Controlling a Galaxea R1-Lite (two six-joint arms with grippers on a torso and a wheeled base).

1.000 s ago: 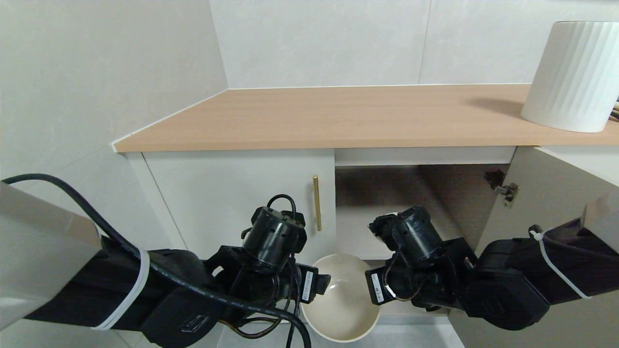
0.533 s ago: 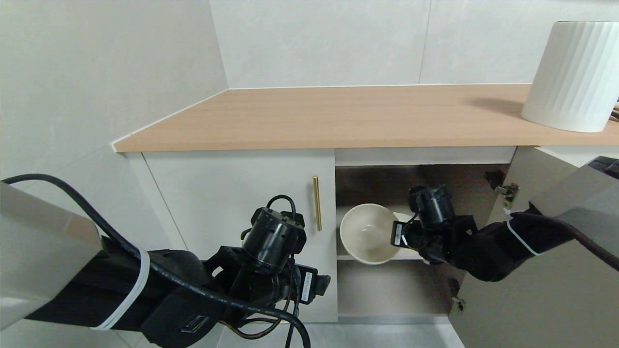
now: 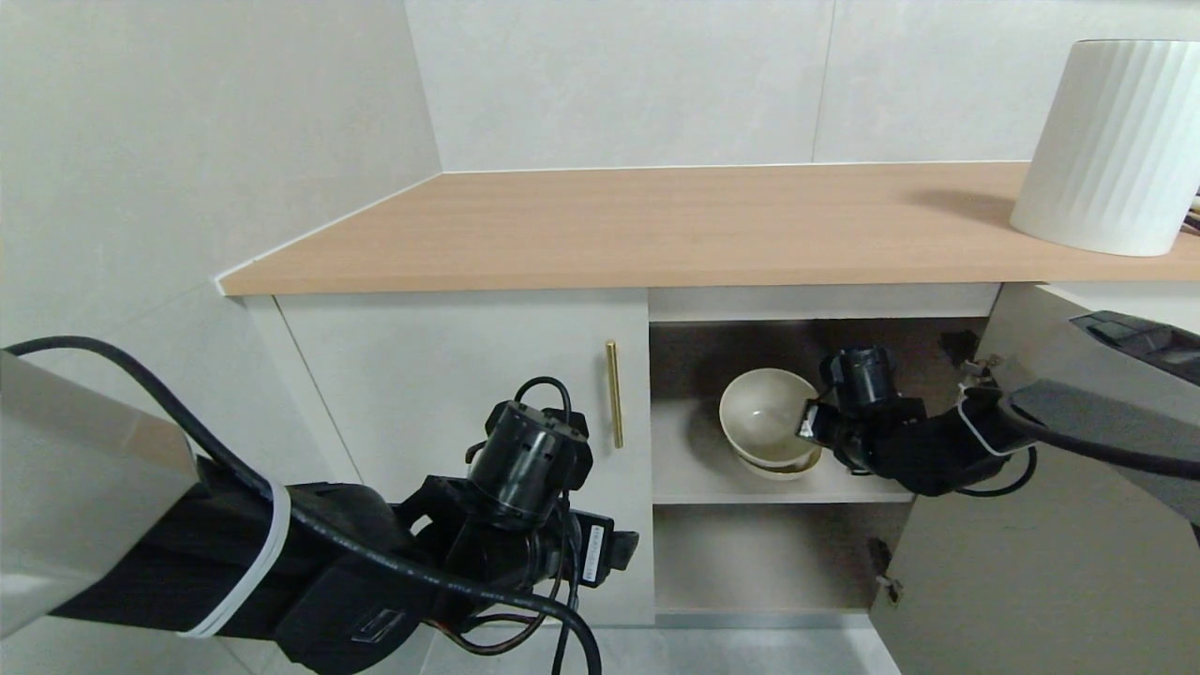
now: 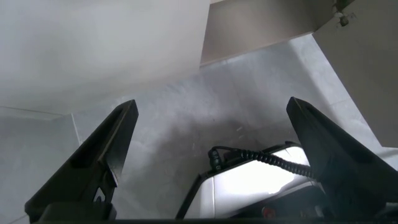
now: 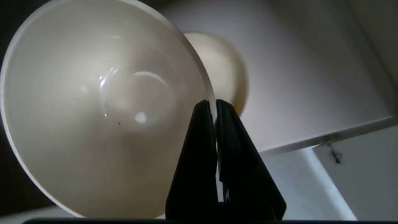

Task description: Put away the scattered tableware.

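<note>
While the bowl (image 3: 764, 415) hangs tilted in the cupboard (image 3: 816, 302), its rim pinched by the right gripper (image 3: 812, 420), best level it and lower it squarely into the second bowl (image 3: 786, 464) just beneath. Right wrist view makes that pinch plain; left wrist view shows the left gripper (image 4: 211, 109) spread, empty.

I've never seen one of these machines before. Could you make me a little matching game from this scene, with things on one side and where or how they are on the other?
Things:
1. tilted bowl
2. second bowl
3. left tool
4. ribbed white container

Places or states:
A. open, holding nothing
B. standing on the wooden countertop
C. gripped at its rim by the right tool
D. lying on the cabinet shelf

Pairs: 1-C, 2-D, 3-A, 4-B.
</note>
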